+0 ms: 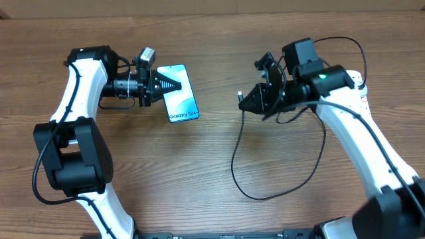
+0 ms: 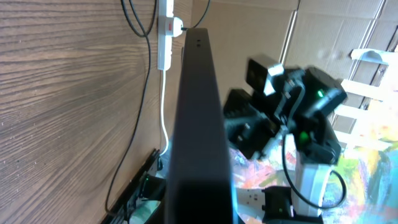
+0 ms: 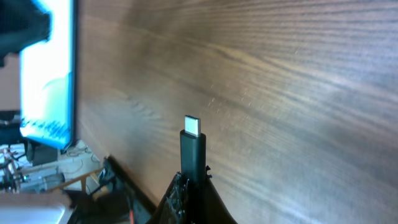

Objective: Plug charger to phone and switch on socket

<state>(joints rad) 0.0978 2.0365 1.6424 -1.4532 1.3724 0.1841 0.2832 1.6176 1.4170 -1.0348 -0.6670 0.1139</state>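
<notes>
We found the task partway through: both pieces were in hand, but nothing was joined yet. The left gripper [image 1: 171,85] was closed on the phone [image 1: 182,103], holding it left of centre over the wooden surface [image 1: 199,192], its lit blue screen showing to the overhead camera. The right gripper [image 1: 248,101] was clamped narrow on the charger [image 1: 234,166] just behind its connector tip [image 3: 193,126], which stuck out bare and pointed toward the far edge of the surface. A clear gap lay between the tip and the phone's right edge, so we judged the plugging-in as not yet done. The rest of the black cable trailed in a loose loop on the near side of the surface, right of centre.

The socket [image 2: 165,37] showed best in the left wrist view, a white power strip lying beyond the phone's dark edge, with its white cord [image 2: 163,124] running off. Something seemed to be plugged into it, possibly the charger's plug, but the view was too small for us to be sure, and we could not tell how its switch stood.

What was left, in our judgement, was to line the tip up with the phone's port, push it home, then free a gripper to press the socket's switch.
</notes>
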